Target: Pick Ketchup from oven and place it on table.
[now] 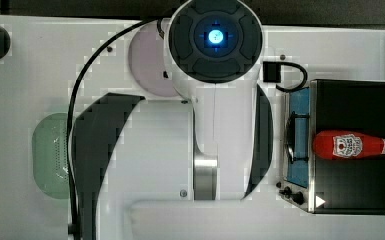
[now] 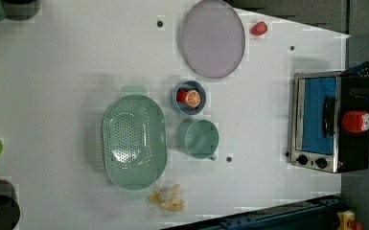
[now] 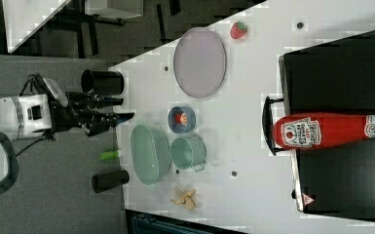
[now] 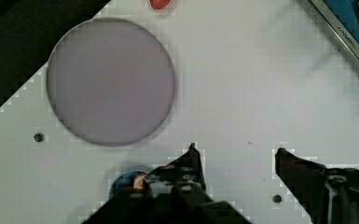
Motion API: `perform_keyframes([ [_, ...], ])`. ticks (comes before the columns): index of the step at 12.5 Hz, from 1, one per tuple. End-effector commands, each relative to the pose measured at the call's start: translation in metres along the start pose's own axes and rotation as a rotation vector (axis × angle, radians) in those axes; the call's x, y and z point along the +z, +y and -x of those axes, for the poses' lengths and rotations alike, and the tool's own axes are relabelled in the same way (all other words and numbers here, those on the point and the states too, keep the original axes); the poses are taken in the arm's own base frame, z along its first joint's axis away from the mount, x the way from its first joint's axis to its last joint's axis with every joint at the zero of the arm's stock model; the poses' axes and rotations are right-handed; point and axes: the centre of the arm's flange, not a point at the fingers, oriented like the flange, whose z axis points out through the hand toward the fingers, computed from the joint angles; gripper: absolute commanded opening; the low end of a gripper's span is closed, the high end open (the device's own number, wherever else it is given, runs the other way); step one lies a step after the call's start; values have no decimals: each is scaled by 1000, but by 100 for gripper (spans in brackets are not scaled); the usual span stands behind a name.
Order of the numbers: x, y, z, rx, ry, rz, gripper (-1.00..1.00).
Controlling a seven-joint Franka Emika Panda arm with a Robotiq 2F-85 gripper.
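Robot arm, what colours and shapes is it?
The arm is glossy white with a silver band, topped by a round black cap with a glowing blue light. A black cable loops off it. The gripper has two dark pointed fingers.

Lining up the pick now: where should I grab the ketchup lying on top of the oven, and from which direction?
Grip the ketchup across its round red body, near the label, coming straight down from above. It lies on its side on the oven's flat black top, cap end pointing away from the glass door, so its long sides are free. The gripper is open and empty.
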Motion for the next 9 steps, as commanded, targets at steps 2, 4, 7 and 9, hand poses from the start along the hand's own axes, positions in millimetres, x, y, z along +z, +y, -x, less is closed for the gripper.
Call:
perform_keyframes([
  [2,-62,120,54,114,-34,-37,81],
  [4,-62,128,43,140,-19,-55,100],
  [7,-57,159,5,234,16,-105,100],
  [9,-48,189,-24,314,24,-124,100],
])
